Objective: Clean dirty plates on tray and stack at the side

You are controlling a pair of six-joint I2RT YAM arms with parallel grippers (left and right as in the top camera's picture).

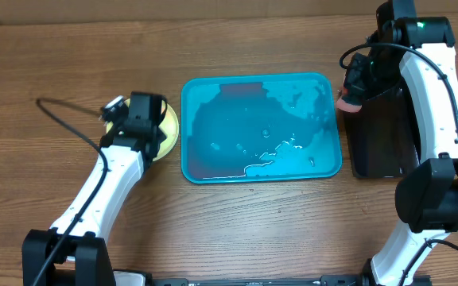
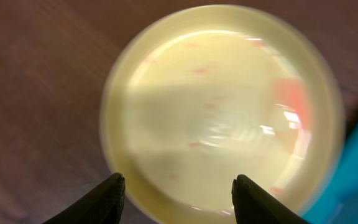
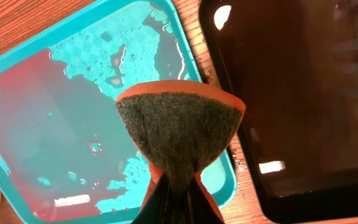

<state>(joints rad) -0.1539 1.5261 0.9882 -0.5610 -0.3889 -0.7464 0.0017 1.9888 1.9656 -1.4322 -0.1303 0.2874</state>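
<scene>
The teal tray (image 1: 328, 163) lies mid-table, wet, with no plates on it; it also shows in the right wrist view (image 3: 17, 68). A pale yellow plate (image 1: 168, 127) sits left of the tray, mostly under my left arm. In the left wrist view the plate (image 2: 219, 106) fills the frame, blurred, with faint red smears. My left gripper (image 2: 176, 193) is open just above its near rim. Whether other plates lie under it is hidden. My right gripper (image 3: 179, 196) is shut on an orange sponge with a grey scouring face (image 3: 179, 130), above the tray's right edge (image 1: 348, 102).
A black tray (image 1: 384, 135) lies right of the teal tray, also in the right wrist view (image 3: 303, 93). My left arm's black cable (image 1: 62, 111) loops in the air left of the plate. Water drops lie on the wood between the trays.
</scene>
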